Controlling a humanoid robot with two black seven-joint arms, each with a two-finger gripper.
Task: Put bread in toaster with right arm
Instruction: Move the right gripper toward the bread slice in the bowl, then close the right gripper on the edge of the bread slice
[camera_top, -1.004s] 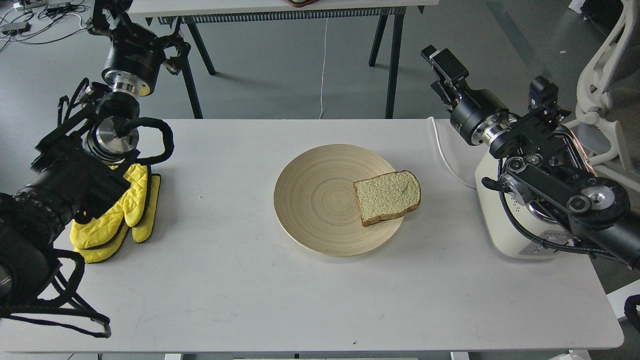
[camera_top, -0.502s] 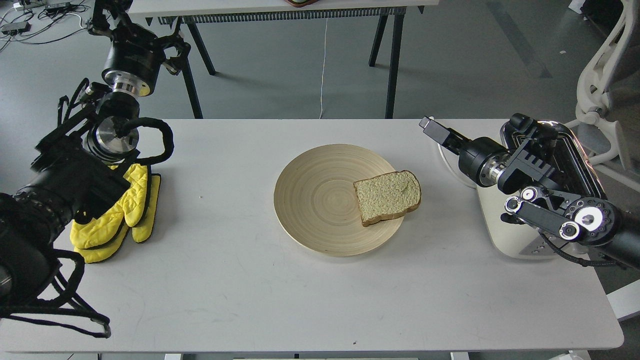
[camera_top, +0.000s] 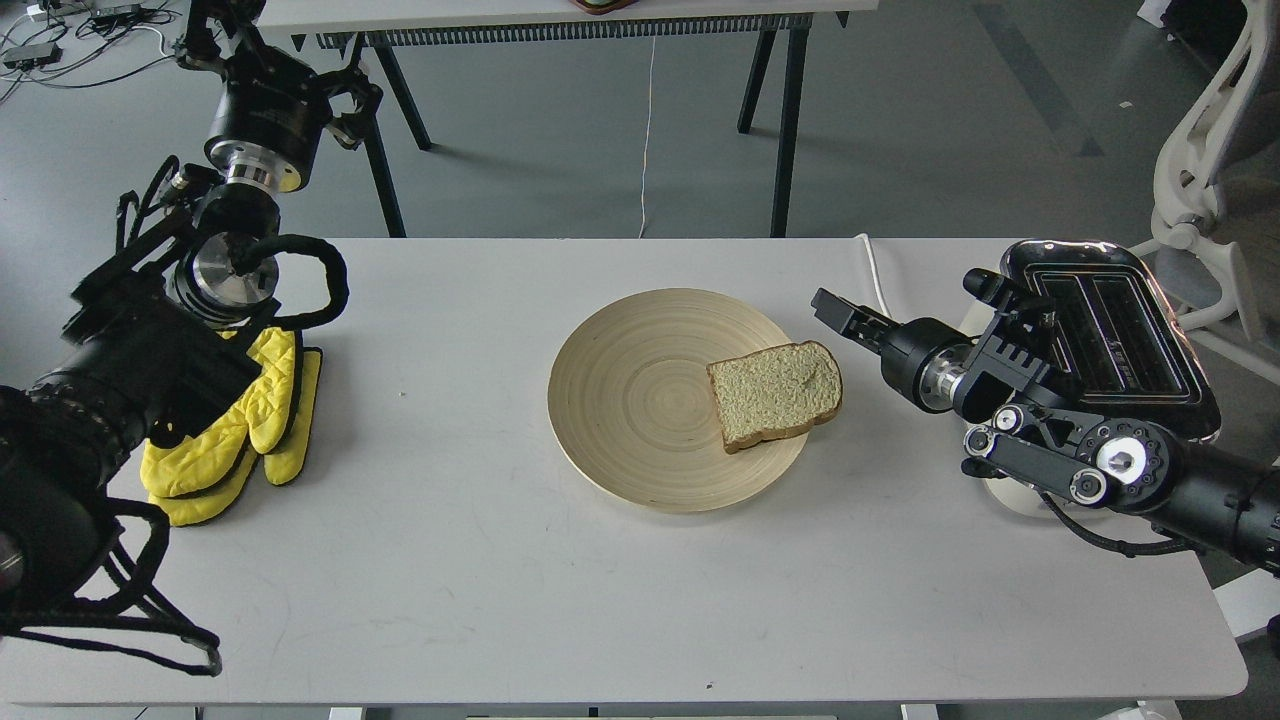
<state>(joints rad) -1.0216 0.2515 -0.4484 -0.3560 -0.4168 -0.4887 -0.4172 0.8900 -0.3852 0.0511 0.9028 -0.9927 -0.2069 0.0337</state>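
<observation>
The bread (camera_top: 775, 393) is a single tan slice with a brown crust, lying flat on the right side of a round wooden plate (camera_top: 620, 400). The toaster (camera_top: 1105, 335), cream with a chrome top and two empty slots, stands at the table's right edge, partly hidden by my right arm. My right gripper (camera_top: 835, 308) is slim and dark, low over the table just right of and behind the bread, not touching it; I cannot tell its fingers apart. My left gripper (camera_top: 215, 30) is far back at the top left, dark and unclear.
Yellow oven mitts (camera_top: 235, 430) lie at the table's left beside my left arm. A white cord (camera_top: 880, 275) runs off the back edge by the toaster. A second table (camera_top: 560, 15) stands behind and a white chair (camera_top: 1205, 130) to the right.
My right arm has swung down and to the left, bringing its gripper from high above the table to just beside the bread. The toaster top is now uncovered. The left arm has not moved.
</observation>
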